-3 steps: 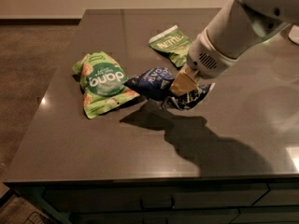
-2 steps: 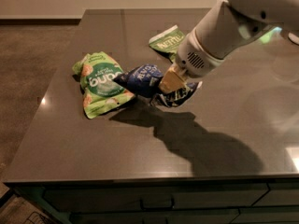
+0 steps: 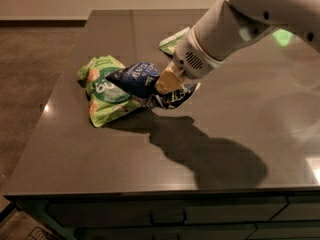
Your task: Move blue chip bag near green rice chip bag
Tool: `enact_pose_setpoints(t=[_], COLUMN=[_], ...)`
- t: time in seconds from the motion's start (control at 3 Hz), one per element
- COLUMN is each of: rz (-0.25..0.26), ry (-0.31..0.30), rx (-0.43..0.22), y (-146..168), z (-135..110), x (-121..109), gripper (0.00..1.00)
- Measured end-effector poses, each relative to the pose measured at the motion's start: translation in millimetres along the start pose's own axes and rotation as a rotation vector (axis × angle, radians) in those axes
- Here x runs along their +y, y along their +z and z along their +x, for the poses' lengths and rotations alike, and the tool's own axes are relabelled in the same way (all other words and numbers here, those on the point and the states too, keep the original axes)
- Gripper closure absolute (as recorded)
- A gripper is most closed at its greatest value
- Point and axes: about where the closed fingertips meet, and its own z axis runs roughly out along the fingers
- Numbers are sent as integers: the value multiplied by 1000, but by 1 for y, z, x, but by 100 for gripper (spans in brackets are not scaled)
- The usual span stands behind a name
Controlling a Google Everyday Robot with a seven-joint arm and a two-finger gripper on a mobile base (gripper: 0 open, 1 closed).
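Observation:
The blue chip bag (image 3: pixel 137 79) is crinkled navy with white lettering. It hangs in my gripper (image 3: pixel 167 84), which is opening at its middle. The bag's left end overlaps the right side of the green rice chip bag (image 3: pixel 102 91), a puffy light-green bag lying flat at the left of the dark table (image 3: pixel 150 144). My white arm reaches in from the upper right and hides part of the blue bag.
A smaller olive-green bag (image 3: pixel 172 41) with a white edge lies behind my arm, partly hidden. The table's left edge runs close to the green rice chip bag. My arm's shadow falls on the table in front.
My gripper has carried the blue chip bag to the left. Its end now overlaps the green rice chip bag more than before.

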Motion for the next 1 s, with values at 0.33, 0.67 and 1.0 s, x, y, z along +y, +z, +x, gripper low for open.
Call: enact_pose_setpoints(t=[0.33, 0.67, 1.0], rz=[1, 1, 1], ry=[-2, -6, -8], rx=[3, 3, 4], y=[0, 0, 0], z=[0, -1, -2], x=[1, 3, 4], gripper=[36, 12, 0])
